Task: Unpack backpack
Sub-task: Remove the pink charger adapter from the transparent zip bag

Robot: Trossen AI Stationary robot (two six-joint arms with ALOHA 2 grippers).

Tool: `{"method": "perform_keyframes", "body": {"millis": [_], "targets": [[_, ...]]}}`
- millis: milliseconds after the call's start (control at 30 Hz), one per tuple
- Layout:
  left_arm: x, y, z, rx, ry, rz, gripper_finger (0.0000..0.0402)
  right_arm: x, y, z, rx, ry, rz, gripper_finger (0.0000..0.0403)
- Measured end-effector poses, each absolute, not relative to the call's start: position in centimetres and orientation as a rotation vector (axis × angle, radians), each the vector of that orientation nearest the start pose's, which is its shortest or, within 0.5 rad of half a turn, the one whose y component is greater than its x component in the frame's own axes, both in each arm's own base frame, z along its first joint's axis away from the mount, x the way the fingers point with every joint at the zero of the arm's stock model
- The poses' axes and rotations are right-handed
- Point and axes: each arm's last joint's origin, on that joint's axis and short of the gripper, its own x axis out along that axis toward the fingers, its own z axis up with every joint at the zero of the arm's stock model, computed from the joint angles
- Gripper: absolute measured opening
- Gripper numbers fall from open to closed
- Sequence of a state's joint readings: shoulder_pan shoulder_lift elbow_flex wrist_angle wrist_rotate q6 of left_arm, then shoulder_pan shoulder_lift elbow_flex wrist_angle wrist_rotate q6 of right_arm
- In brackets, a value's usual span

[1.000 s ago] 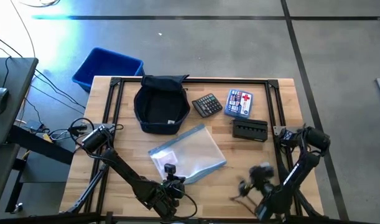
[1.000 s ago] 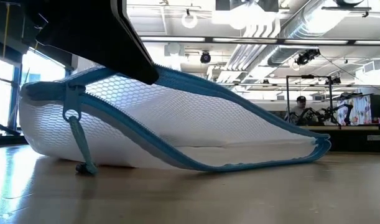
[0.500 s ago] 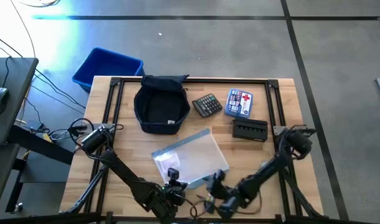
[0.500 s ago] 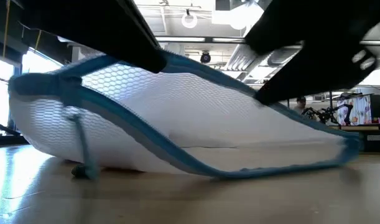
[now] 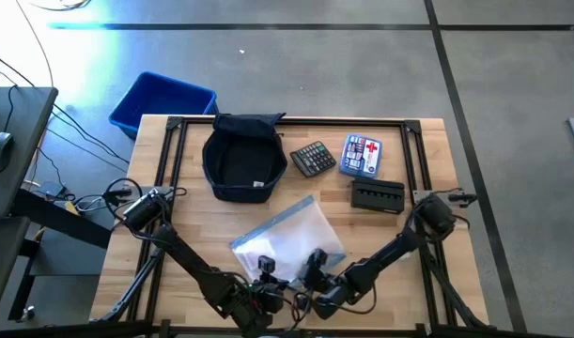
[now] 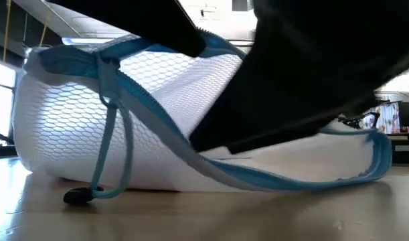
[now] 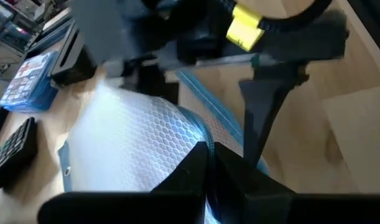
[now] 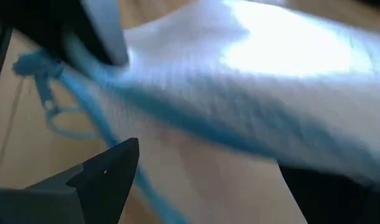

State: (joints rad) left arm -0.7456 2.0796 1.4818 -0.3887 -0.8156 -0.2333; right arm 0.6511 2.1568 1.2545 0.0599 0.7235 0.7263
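- The backpack [image 5: 243, 161] sits at the far side of the table [image 5: 188, 244], mouth up, its dark lining bare except for 1 small white tag.
- A clear mesh zip pouch [image 5: 288, 238] lies near the front edge, contents unclear.
- The left gripper [image 5: 265, 269] is clamped on the pouch's blue zipper edge [image 7: 205, 134].
- The right gripper [image 5: 314, 266] is at the same edge, fingers spread.
- A blue bin [image 5: 162, 100] stands off the far-left corner.
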Motion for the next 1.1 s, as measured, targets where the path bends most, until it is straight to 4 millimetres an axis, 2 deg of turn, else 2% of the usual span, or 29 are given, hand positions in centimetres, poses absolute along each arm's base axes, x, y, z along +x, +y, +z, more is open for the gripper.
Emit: {"method": "perform_keyframes", "body": {"millis": [200,300,500,700,900,1100], "targets": [[33.2,-27.8,17.2,0.491,0.697,0.135,0.0000,36.8,23.4,9.7,0.135,0.538,-0.203,0.0362],[33.1,-27.8,17.2,0.498,0.701,0.126,0.0000,37.3,22.7,8.5,0.108,0.564,-0.190,0.0362],[33.1,-27.8,17.2,0.500,0.701,0.124,0.0000,38.4,21.8,7.7,0.178,0.565,-0.142,0.0350],[33.1,-27.8,17.2,0.506,0.702,0.122,0.0000,38.8,21.6,7.7,0.179,0.542,-0.121,0.0283],[32.9,-27.6,16.6,0.519,0.712,0.124,0.0000,38.8,21.6,7.7,0.183,0.546,-0.120,0.0167],[32.6,-27.4,16.3,0.528,0.732,0.137,0.0000,38.4,21.9,8.1,0.166,0.569,-0.108,0.0167]]}}
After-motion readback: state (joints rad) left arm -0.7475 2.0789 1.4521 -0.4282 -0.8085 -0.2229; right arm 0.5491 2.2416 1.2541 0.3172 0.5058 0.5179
